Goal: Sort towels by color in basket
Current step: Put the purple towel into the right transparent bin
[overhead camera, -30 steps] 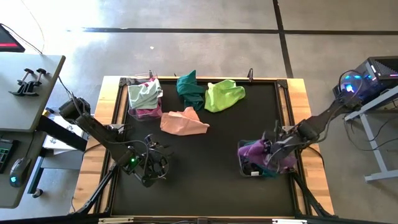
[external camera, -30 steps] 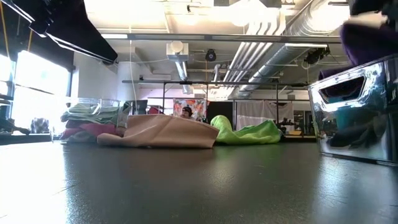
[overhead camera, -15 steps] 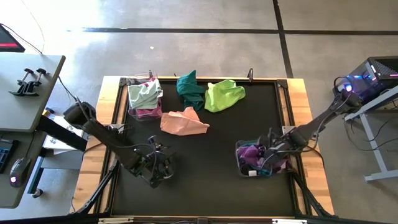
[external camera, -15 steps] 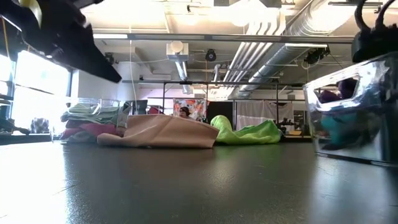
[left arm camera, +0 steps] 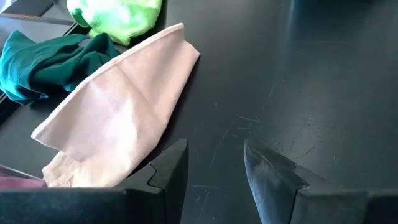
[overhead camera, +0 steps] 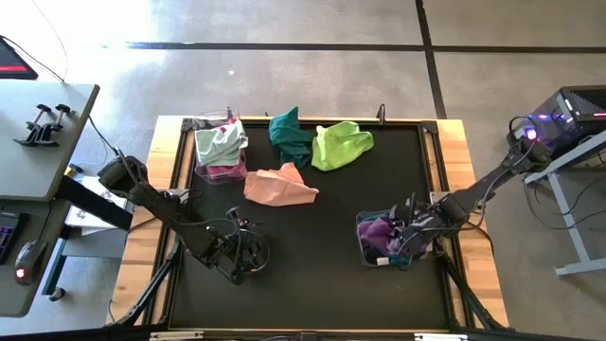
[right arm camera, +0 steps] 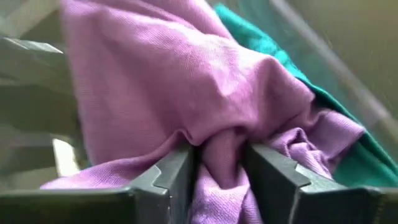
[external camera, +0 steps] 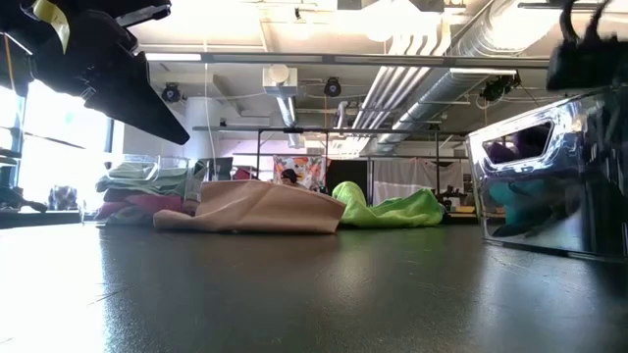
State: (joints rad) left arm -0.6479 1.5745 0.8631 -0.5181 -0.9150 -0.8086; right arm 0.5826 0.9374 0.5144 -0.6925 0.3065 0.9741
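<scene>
My right gripper [overhead camera: 404,237] reaches down into the clear basket [overhead camera: 365,254] at the mat's right near part and is shut on a purple towel [right arm camera: 186,81]. That towel lies over a teal one [right arm camera: 273,46]. My left gripper [left arm camera: 214,165] is open and holds nothing, low over bare mat near the left near corner [overhead camera: 241,256]. A peach towel [overhead camera: 279,185], a dark teal towel [overhead camera: 289,135] and a lime towel [overhead camera: 339,144] lie loose on the mat. A mint towel [overhead camera: 221,142] rests on a magenta one [overhead camera: 225,171] in the far left basket. My right gripper pinches a bunched fold of the purple towel [right arm camera: 214,146] between its two fingers, coming from above into the basket. The cloth bulges out past the fingers. The rest of the towel lies in the basket on the teal towel.
The peach towel [left arm camera: 118,118] lies just ahead of my left gripper, with the teal [left arm camera: 43,59] and lime [left arm camera: 118,15] ones beyond it. Bare black mat [overhead camera: 312,275] stretches between the two arms. A wooden frame [overhead camera: 454,161] edges the mat.
My right gripper has come down into the clear basket with the purple towel, moving a little toward the table's left. The basket has slid slightly left with it. My left gripper has drifted a little toward the right, staying open.
</scene>
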